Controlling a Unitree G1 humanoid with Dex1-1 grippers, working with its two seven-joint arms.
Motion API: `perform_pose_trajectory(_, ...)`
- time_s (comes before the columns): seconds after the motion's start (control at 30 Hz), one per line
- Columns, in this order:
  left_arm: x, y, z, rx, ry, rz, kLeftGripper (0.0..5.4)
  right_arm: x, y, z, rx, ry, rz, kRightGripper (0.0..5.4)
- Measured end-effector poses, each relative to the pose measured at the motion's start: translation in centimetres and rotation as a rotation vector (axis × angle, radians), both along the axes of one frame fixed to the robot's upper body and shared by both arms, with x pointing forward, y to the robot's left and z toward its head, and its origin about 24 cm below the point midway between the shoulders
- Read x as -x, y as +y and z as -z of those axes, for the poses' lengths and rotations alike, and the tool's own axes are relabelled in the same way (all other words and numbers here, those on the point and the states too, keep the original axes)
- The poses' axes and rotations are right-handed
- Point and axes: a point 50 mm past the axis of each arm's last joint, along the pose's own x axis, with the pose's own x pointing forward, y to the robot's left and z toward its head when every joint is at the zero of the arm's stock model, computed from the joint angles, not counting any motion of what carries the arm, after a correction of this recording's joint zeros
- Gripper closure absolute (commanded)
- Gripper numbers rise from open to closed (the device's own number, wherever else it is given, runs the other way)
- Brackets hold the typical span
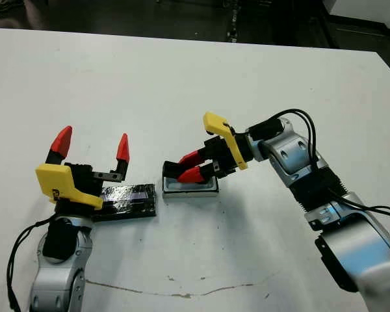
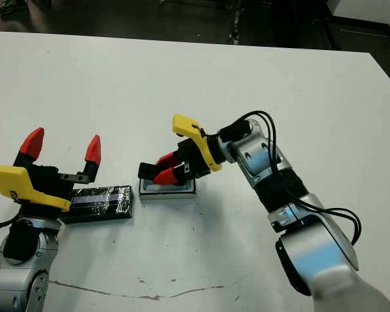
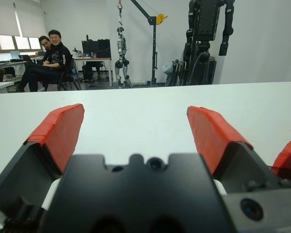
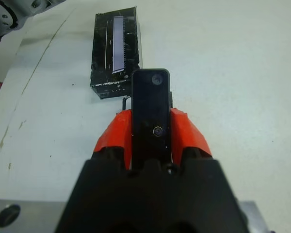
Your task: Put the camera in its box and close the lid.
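Observation:
My right gripper (image 1: 185,166) is shut on the camera (image 4: 151,111), a small black oblong whose end (image 1: 170,169) sticks out past the red fingertips (image 4: 186,135). It hangs low over the box (image 1: 190,190), a white-rimmed tray; I cannot tell whether camera and box touch. The lid (image 1: 130,198), glossy black with a pale strip, lies flat just left of the box and also shows in the right wrist view (image 4: 115,53). My left gripper (image 1: 93,144) stands open above the lid's left end, with nothing between its fingers (image 3: 63,131).
A thin dark scuff line (image 1: 182,294) runs across the table near its front edge. In the left wrist view, people (image 3: 48,48) sit at desks beyond the table's far edge, beside lab stands and a hoist (image 3: 155,29).

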Motion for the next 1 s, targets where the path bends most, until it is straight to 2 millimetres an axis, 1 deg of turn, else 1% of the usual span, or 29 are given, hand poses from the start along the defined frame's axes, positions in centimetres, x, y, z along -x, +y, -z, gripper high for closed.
perform_pose_trajectory(0.53,0.00,-0.01,0.01,0.000,0.000,0.000,0.00,0.23,0.03,0.07,0.055,-0.033,-0.017,3.75)
perform_pose_trajectory(1.0,0.01,-0.04,0.02,-0.001,0.001,0.001,0.00,0.36,-0.59,0.62,0.064,-0.029,-0.010,3.75)
